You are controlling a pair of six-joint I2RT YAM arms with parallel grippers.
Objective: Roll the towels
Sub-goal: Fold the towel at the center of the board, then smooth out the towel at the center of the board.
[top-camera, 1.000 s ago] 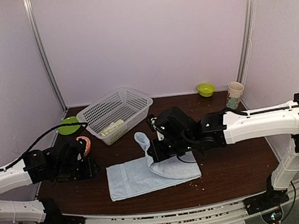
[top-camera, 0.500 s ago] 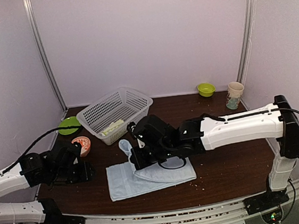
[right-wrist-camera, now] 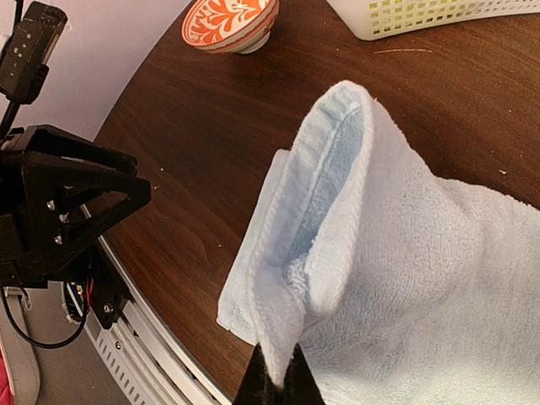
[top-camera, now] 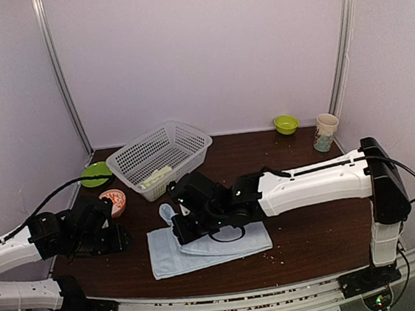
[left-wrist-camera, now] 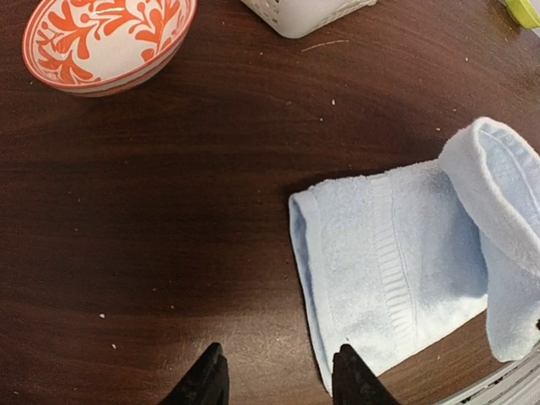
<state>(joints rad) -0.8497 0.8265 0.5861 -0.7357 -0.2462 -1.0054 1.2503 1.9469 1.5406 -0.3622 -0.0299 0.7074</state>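
Looks like a robot lab booth: plain lilac walls, metal corner posts, dark table set on aluminium rails, loose cable, two arm bases fixed at the near edge.

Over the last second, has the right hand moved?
Yes. The right hand, shut on the pale blue towel, has travelled left: from below the white basket's right corner to below its middle.

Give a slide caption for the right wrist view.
Right gripper pinches the pale blue towel, its edge held up.
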